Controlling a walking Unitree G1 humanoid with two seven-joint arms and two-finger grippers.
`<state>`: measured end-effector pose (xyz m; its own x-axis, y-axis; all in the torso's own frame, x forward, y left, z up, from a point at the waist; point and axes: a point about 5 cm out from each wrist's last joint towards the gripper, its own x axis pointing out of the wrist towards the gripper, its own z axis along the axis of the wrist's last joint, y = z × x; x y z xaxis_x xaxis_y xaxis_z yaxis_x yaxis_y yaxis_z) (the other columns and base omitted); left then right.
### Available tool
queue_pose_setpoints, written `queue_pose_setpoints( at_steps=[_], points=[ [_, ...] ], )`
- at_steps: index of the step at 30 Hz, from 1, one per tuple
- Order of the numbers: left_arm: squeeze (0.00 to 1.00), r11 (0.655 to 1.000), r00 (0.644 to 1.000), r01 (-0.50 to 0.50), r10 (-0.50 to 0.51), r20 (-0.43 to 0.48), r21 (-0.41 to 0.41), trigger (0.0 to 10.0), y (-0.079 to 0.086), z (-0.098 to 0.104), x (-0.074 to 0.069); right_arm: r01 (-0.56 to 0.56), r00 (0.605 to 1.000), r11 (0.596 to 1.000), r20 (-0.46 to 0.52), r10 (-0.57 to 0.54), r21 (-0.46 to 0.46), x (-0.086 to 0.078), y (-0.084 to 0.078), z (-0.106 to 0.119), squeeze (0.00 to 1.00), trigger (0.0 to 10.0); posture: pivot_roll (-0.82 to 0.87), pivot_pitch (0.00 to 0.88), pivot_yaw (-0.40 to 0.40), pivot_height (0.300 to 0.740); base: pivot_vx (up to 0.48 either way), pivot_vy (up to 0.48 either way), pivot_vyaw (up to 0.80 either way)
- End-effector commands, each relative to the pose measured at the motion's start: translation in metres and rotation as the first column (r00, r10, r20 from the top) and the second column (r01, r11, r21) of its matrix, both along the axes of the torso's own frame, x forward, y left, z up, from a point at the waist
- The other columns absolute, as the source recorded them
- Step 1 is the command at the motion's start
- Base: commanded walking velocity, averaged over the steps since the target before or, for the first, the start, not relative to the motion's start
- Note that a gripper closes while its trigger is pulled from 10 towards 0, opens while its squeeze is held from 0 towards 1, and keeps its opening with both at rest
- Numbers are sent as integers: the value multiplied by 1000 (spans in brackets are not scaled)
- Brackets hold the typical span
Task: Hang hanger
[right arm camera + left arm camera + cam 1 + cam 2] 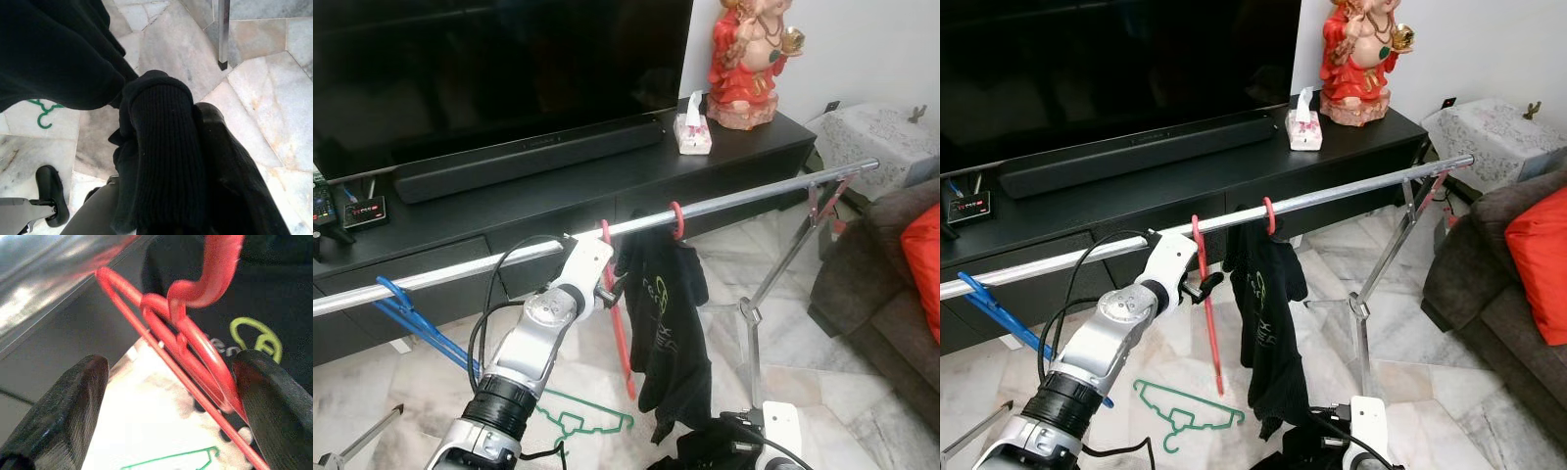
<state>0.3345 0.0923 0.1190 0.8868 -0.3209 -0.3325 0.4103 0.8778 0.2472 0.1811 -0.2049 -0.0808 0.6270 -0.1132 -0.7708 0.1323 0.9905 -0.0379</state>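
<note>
1. Blue hanger (406,311) hangs on the rail (754,194) at the far left, 9 o'clock.
2. Left gripper (1203,284) is raised just under the rail; fingers (73,411) apart, red hanger (1206,299) between them, touching one finger.
3. Red hanger's hook sits over the rail, beside the black shirt (1268,323).
4. Green hanger (1185,411) lies on the floor (1332,343), 6 o'clock.
5. Right gripper (166,166) is low, clamped on black cloth (166,147).
6. Rail is bare rightward, toward 3 o'clock.

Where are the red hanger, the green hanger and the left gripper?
red hanger (1207,304), right eye view, on its long straight side.
green hanger (1185,416), right eye view, on the wire body lying on the floor.
left gripper (171,401), left wrist view, midway between the black fingertips.
</note>
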Motion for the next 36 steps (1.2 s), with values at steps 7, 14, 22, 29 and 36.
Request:
queue_pose_setpoints(
  at_steps=[7,14,22,29,36],
  points=[
    [0,1000,1000,-6,6,-3,7,10000,-9,-1,8,7,1000,1000,4,-7,5,2,-2,1,0,10000,-57,30,-70,740,0,0,0],
    [0,999,999,-42,42,22,3,10000,-17,4,16,12,1000,1000,4,-12,7,2,-2,1,0,10000,-62,28,-67,740,0,0,0],
    [0,1000,999,-28,28,26,8,0,-23,3,18,14,1000,1000,4,-14,10,1,-1,1,0,10000,-66,28,-63,740,0,0,0],
    [0,999,1000,-13,12,15,30,0,-21,-1,17,15,1000,1000,3,-15,10,1,-1,1,0,10000,-62,31,-64,740,0,0,0],
    [0,998,1000,-8,7,10,58,0,-19,-3,16,15,1000,1000,4,-15,10,2,-1,1,0,10000,-62,33,-66,740,0,0,0]
  ],
)
